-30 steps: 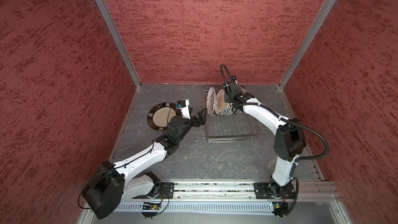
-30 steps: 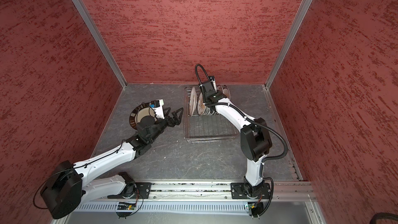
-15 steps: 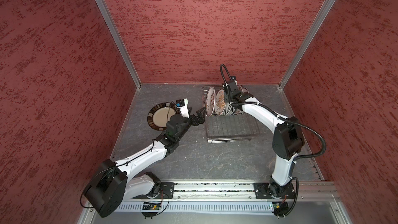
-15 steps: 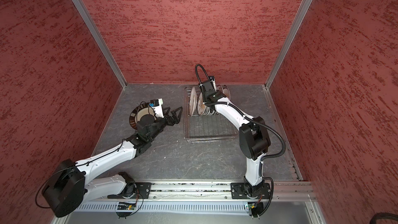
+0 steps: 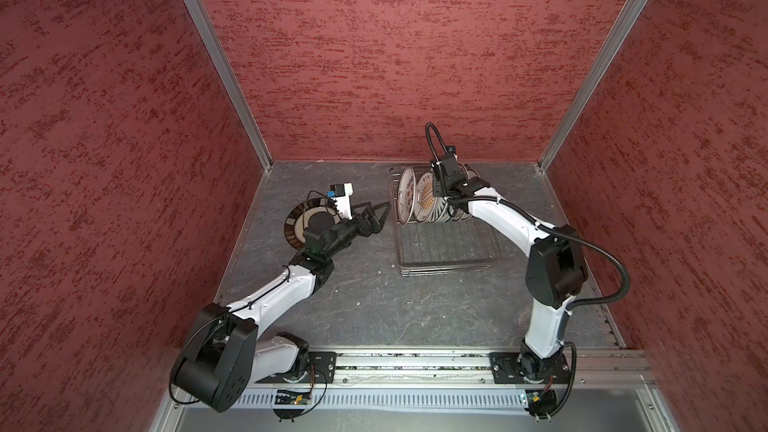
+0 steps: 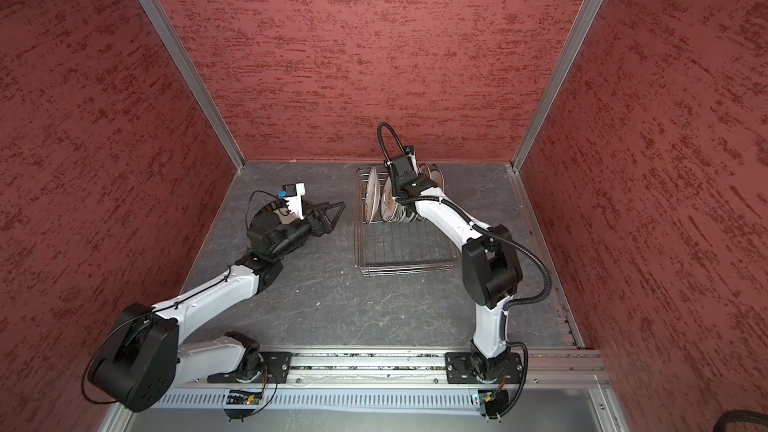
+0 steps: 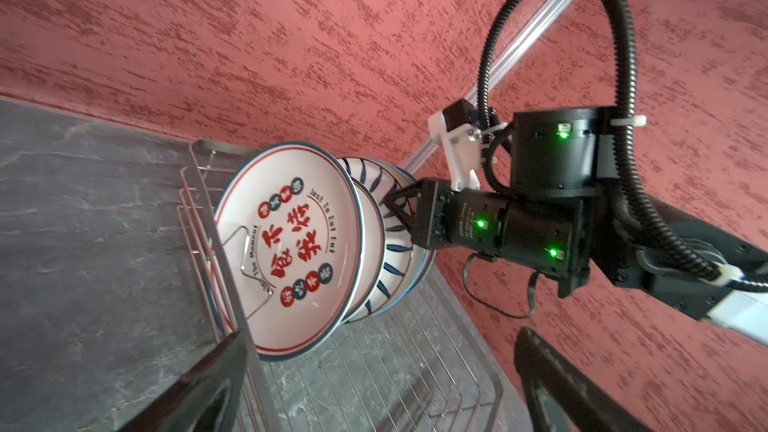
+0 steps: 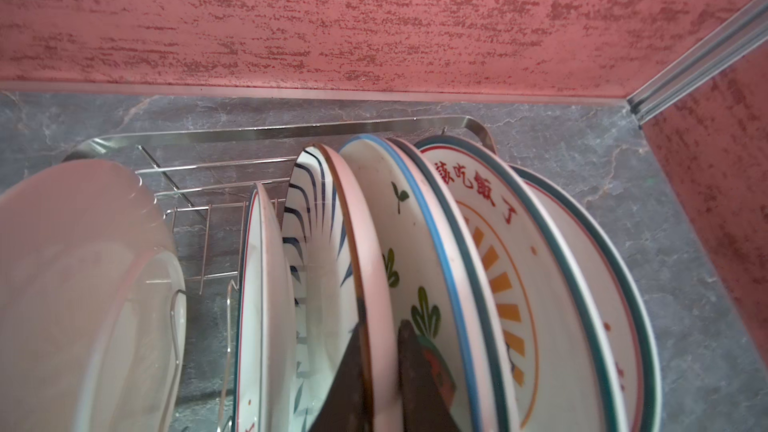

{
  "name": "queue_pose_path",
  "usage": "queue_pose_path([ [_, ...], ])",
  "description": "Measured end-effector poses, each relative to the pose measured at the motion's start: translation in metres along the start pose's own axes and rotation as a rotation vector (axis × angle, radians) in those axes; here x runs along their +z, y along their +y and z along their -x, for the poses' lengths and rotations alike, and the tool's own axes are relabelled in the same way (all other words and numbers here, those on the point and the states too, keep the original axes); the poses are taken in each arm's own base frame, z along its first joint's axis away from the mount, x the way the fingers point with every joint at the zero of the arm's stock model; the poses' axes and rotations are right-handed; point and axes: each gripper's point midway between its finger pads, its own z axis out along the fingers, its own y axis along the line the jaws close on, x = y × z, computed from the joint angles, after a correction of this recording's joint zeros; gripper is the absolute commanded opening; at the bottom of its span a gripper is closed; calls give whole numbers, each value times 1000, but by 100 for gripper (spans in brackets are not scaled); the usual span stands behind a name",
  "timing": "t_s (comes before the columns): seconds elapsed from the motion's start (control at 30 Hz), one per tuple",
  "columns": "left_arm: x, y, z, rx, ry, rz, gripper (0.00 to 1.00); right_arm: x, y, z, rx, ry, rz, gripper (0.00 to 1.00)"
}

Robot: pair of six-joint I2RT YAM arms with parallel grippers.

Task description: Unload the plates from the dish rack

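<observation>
Across the grey worktop (image 5: pixel 374 305), the dish rack (image 5: pixel 444 270) sits toward the far right. Its near part is bare wire and its far end is packed with the plates (image 5: pixel 424 197), which stand on edge in a tight row with their faces turned toward the left arm. A flat plate (image 5: pixel 296 224) lies on the worktop at the far left, partly under that arm. Within the row, the striped plate (image 8: pixel 320 243) stands third from the left end. The right claw (image 8: pixel 380 371) reaches down from above, nearly closed, and pinches that plate's top rim with one finger on the striped face and one behind it. The left claw (image 5: pixel 382 214) hangs just beside the rack, spread wide and empty, pointing toward the row. With the gripped plate wedged between neighbours, the lift probably has to go straight up in the plate's own plane, and the right arm is plainly the nearer one.
</observation>
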Motion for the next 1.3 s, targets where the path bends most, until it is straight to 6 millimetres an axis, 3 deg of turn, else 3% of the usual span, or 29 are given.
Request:
queue_pose_path([
  [0.3,4,-24,-22,19,87,-61,99,3,3,2,4,-4,2,13],
  [0.53,8,-37,-28,85,95,-31,99,3,4,3,3,-9,10,8],
  [1.0,9,-22,-32,108,90,64,99,-2,3,8,-31,-24,16,7],
  [1.3,9,-22,-34,112,89,78,99,-34,-5,31,-38,-90,30,7],
])
